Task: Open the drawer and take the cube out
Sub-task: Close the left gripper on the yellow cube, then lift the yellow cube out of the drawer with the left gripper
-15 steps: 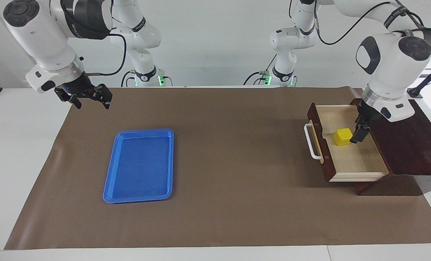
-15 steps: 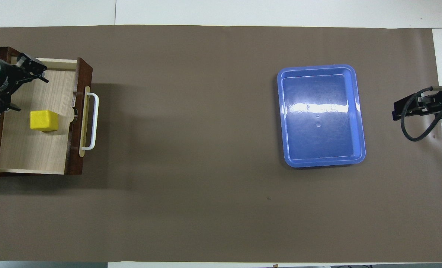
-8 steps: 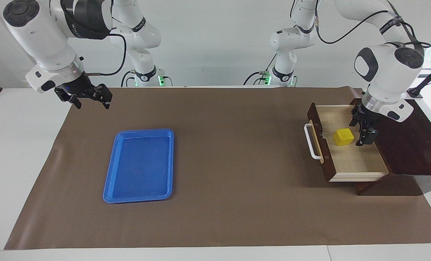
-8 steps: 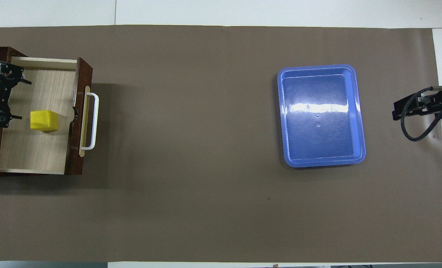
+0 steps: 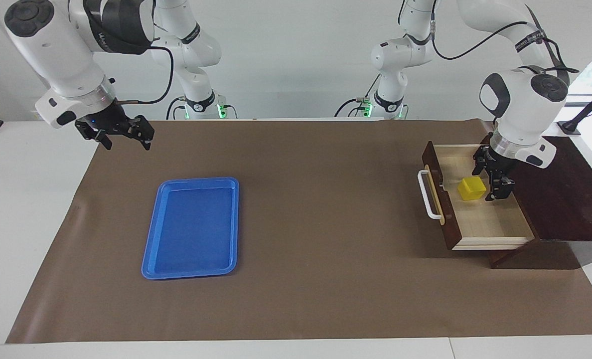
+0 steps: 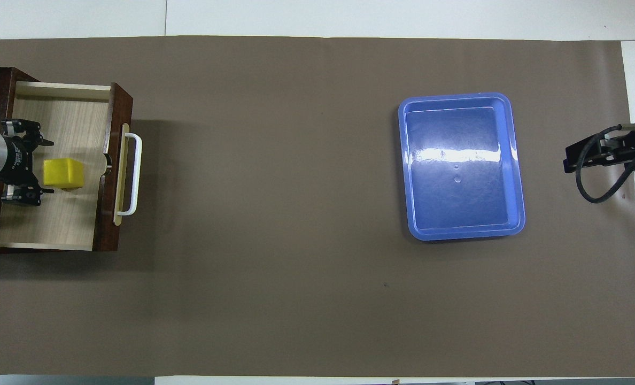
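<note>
**Drawer open, cube inside, nothing gripped**

The table (image 5: 22,209) is covered by a brown mat (image 5: 316,279). A dark box (image 5: 570,199) is found at the left arm's end, and its drawer (image 5: 490,219) is pulled fully out, handle toward the table's middle. A blue tray (image 5: 191,227) is laid flat toward the right arm's end, well apart from the drawer. The left gripper (image 5: 493,177) is lowered into the drawer just beside the cube (image 5: 472,188), fingers spread wide, with nothing held. The right gripper (image 5: 121,133) is kept waiting in the air over the mat's edge, fingers apart and empty. The cube is seated on the drawer floor, close to the drawer front.
</note>
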Available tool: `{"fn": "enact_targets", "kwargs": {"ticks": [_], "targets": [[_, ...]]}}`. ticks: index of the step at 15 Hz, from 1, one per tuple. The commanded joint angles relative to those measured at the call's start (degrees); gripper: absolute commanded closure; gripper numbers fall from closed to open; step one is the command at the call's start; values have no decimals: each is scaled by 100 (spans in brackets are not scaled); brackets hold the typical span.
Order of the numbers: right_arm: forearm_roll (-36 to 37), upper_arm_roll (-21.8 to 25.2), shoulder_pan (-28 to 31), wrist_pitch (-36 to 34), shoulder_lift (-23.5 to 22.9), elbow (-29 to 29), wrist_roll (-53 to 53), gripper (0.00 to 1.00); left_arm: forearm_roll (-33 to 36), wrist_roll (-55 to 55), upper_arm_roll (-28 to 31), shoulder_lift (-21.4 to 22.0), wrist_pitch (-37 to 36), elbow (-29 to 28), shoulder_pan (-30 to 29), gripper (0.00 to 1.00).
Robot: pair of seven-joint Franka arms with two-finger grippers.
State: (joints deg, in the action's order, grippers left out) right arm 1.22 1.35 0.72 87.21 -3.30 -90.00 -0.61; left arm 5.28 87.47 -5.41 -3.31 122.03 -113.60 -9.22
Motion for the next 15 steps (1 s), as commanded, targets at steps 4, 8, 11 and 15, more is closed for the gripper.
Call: {"fn": "enact_targets", "kwargs": {"ticks": [4, 8, 11, 15], "targets": [[63, -56, 78, 15, 128, -141, -141, 0, -89, 271, -39, 111, 234, -268, 8, 37], [54, -56, 78, 15, 119, -141, -141, 0, -89, 297, -39, 6, 103, -24, -27, 100], [63, -56, 87, 7, 119, -123, -132, 0, -211, 804, -47, -485, -1299, 1589, 516, 100], [54, -56, 87, 7, 119, -115, -141, 0, -221, 2296, -47, -996, -2568, 3008, 1438, 100]]}}
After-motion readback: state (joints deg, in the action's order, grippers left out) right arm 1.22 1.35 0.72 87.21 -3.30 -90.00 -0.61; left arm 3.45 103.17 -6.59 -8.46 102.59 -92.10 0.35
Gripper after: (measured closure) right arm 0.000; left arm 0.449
